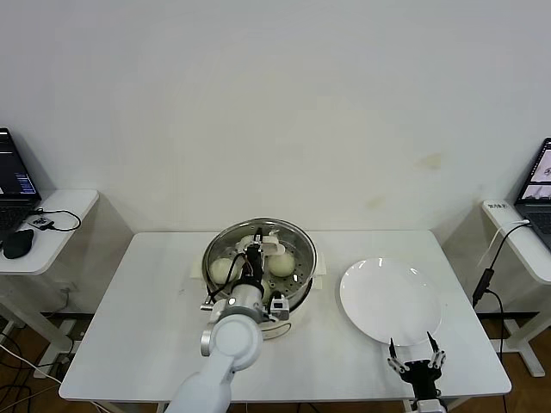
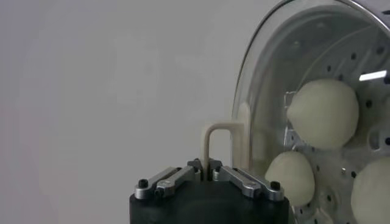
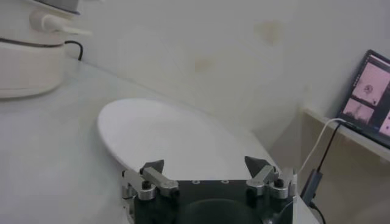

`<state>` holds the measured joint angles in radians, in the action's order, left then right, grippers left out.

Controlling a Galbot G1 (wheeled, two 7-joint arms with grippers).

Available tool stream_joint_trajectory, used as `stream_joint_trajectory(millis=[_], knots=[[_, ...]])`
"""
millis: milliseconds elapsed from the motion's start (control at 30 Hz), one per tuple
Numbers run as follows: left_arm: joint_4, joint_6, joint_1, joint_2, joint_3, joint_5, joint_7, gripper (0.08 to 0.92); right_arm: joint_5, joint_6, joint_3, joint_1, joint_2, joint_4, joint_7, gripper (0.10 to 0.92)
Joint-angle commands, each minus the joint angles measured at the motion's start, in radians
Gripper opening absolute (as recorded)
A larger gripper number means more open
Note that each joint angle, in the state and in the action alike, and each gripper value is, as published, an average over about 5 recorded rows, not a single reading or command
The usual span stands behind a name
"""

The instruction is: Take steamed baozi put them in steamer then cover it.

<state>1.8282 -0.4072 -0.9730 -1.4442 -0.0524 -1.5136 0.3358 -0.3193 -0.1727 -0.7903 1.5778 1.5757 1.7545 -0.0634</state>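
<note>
The steamer (image 1: 297, 243) stands at the table's middle with cream-white baozi (image 1: 224, 269) on its perforated tray. The glass cover (image 2: 268, 79) lies over the pot; I cannot tell whether it rests on the rim. My left gripper (image 1: 252, 261) is above the pot's middle, shut on the cover's cream-white bar handle (image 2: 214, 135). In the left wrist view my left gripper (image 2: 207, 165) pinches the handle, and three baozi (image 2: 323, 112) show through the glass. My right gripper (image 1: 416, 361) is open and empty near the table's front edge, and it also shows in the right wrist view (image 3: 205, 163).
A flat white plate (image 1: 390, 301) lies empty to the right of the steamer, just beyond my right gripper; it also shows in the right wrist view (image 3: 164, 131). The steamer's cream base (image 3: 27, 67) and cord are there too. Side desks with laptops (image 1: 13, 185) flank the table.
</note>
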Motion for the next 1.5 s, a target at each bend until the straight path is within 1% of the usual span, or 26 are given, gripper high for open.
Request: stream_joint_trajectory(millis=[33,300,600,700,800,933,1133,1267,1400,1467,1500], knots=[[-0.013,0.003,-0.003,-0.006,-0.008,-0.007,-0.002,0.133,-0.004,0.000,0.002,-0.001,0.001,-0.003,-0.001,0.823],[-0.027,0.011,-0.004,-0.009,-0.016,-0.003,-0.012,0.133,-0.009,-0.002,0.007,0.004,0.001,-0.003,-0.002,0.823],[-0.041,0.024,-0.009,-0.017,-0.027,0.009,-0.043,0.133,-0.013,-0.003,0.010,0.014,0.001,0.005,-0.006,0.823],[-0.029,0.025,-0.013,-0.017,-0.028,0.027,-0.054,0.155,-0.013,-0.003,0.012,0.014,0.001,0.008,-0.007,0.823],[0.000,0.024,-0.028,-0.011,-0.031,0.035,-0.055,0.224,-0.014,-0.003,0.015,0.015,0.001,0.008,-0.007,0.823],[0.063,0.024,-0.073,0.016,-0.035,0.052,-0.056,0.345,-0.016,-0.005,0.018,0.018,0.001,0.004,-0.007,0.823],[0.219,0.034,-0.186,0.096,-0.055,0.121,-0.075,0.519,-0.014,-0.005,0.012,0.017,0.000,0.000,-0.009,0.823],[0.350,0.048,-0.283,0.152,-0.081,0.187,-0.093,0.631,-0.013,-0.004,0.011,0.012,0.000,-0.008,-0.010,0.823],[0.484,0.055,-0.420,0.221,-0.127,0.333,-0.119,0.743,-0.013,-0.003,0.014,0.011,-0.001,-0.016,-0.013,0.823],[0.536,0.065,-0.506,0.260,-0.174,0.460,-0.152,0.790,-0.011,-0.004,0.014,0.011,-0.002,-0.018,-0.015,0.823],[0.554,0.078,-0.551,0.281,-0.205,0.550,-0.185,0.801,-0.009,-0.005,0.014,0.012,-0.002,-0.018,-0.017,0.823]])
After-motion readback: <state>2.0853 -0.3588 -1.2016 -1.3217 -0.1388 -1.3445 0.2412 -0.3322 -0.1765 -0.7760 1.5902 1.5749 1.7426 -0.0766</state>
